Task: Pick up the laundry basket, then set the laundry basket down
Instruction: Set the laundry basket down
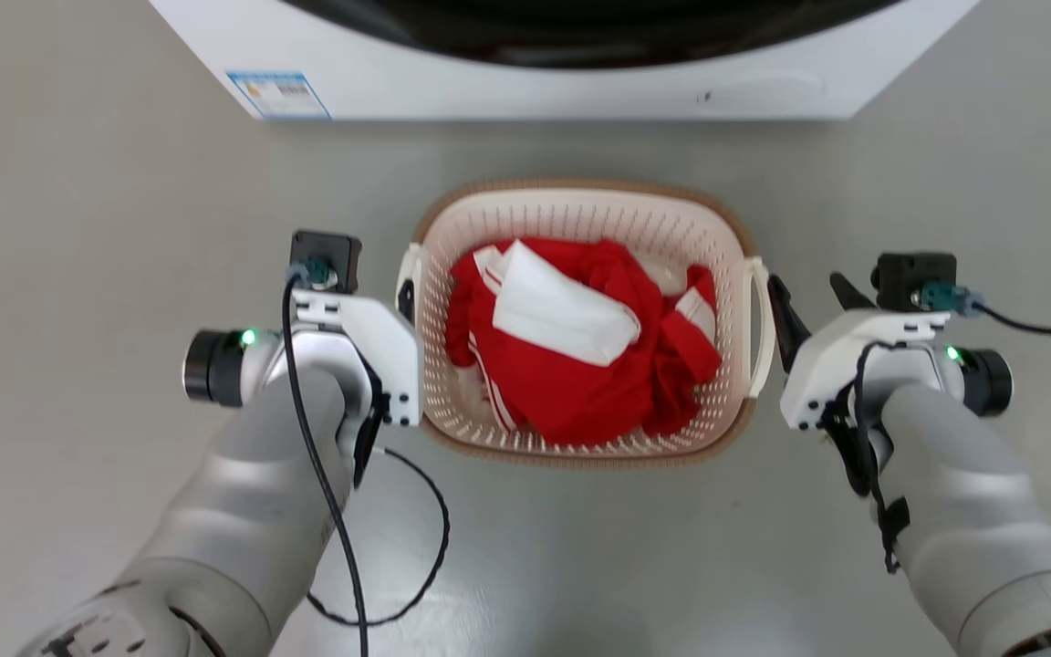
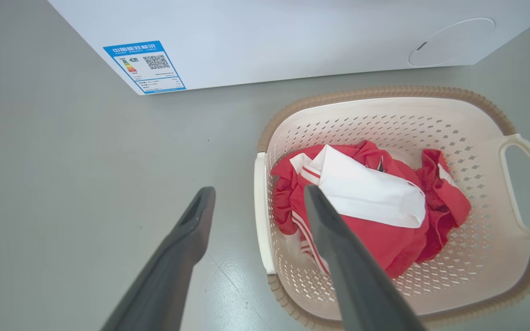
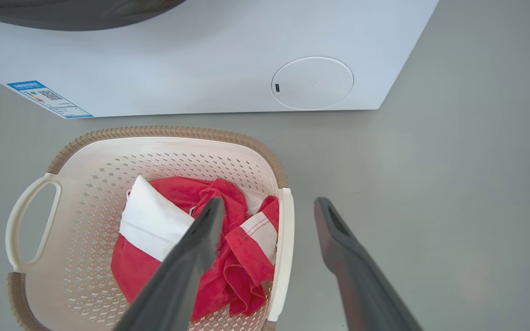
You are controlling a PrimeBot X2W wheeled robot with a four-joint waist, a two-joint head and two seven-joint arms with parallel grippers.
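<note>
Spread apart, left gripper (image 2: 258,191) and right gripper (image 3: 269,202) fingers framing the side handles (image 2: 259,216) of the laundry basket (image 1: 580,214) on the floor (image 1: 124,274) between them, risking a tilted lift or drop through closing off-centre.

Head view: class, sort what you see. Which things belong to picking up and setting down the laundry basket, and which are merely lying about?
Belongs to the job:
- laundry basket
- left pincer, open
- right pincer, open

Merely lying about:
- washer
- blue label on the washer
- red and white clothes, riding in the basket
</note>
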